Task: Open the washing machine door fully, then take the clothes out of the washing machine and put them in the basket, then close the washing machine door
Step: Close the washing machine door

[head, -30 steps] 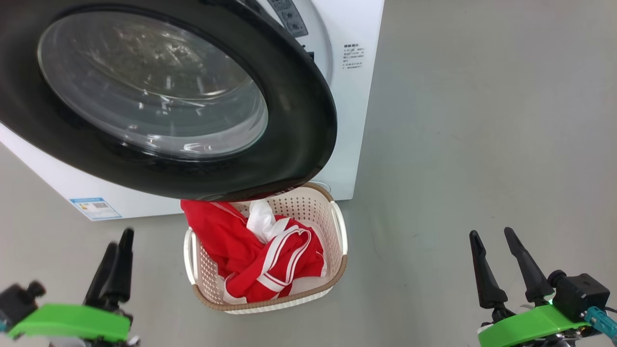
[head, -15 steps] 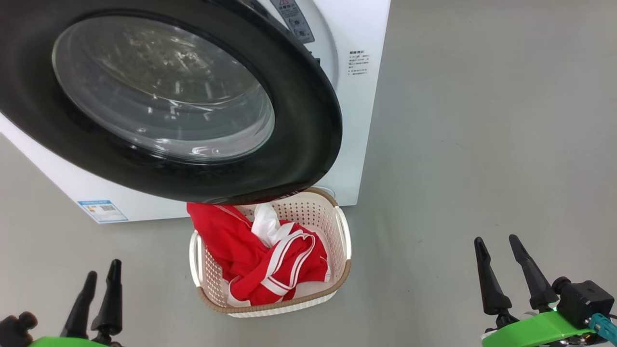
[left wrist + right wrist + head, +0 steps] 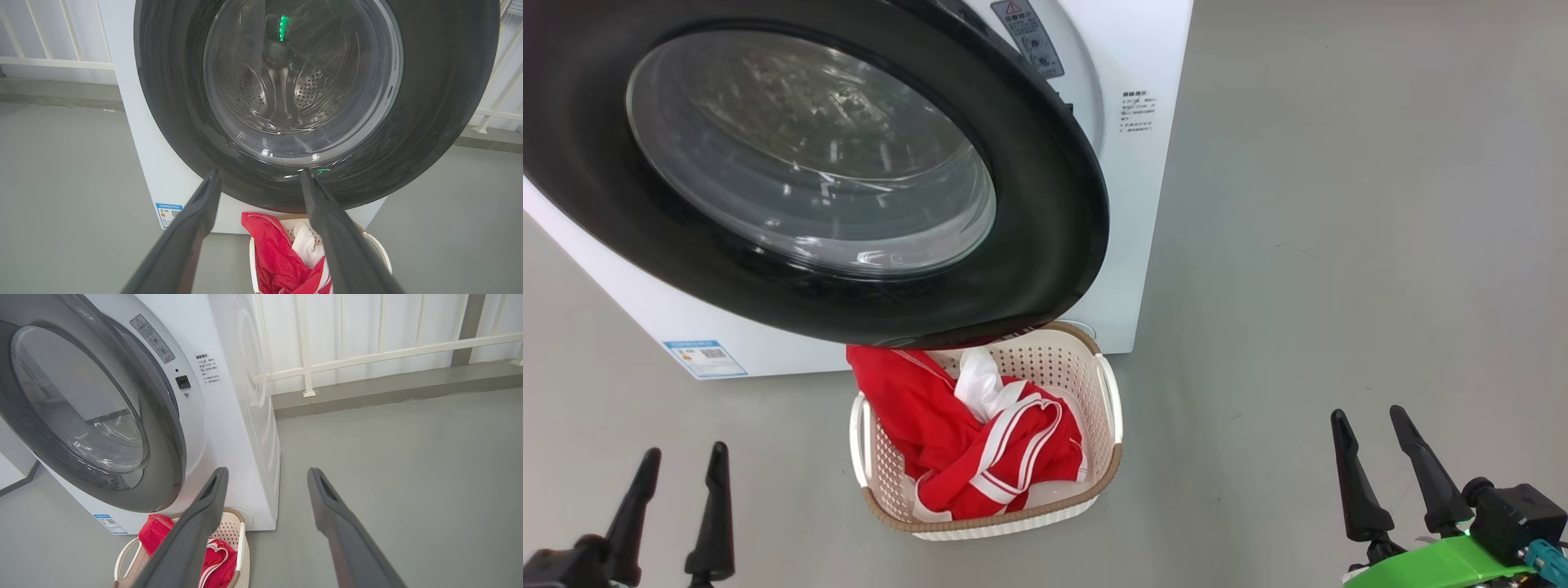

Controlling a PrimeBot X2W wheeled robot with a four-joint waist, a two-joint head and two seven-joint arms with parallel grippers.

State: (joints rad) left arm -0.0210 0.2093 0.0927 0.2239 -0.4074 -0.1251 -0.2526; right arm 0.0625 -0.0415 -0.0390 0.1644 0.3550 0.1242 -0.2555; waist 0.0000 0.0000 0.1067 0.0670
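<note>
Now holding left gripper [image 3: 685, 451] and right gripper [image 3: 1366, 412] spread wide and empty, flanking the basket [image 3: 980, 523] carrying the clothes [image 3: 915, 408] under the washing machine door [image 3: 1054, 204].

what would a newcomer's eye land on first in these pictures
The huge glossy black, glass-centred washing machine door dominates the upper left of the head view, against the white washing machine. Just below its lower edge, bright red clothes with white stripes lie heaped in a cream basket on the grey floor. The left end effector and right end effector sit open and empty at the bottom corners.
</note>
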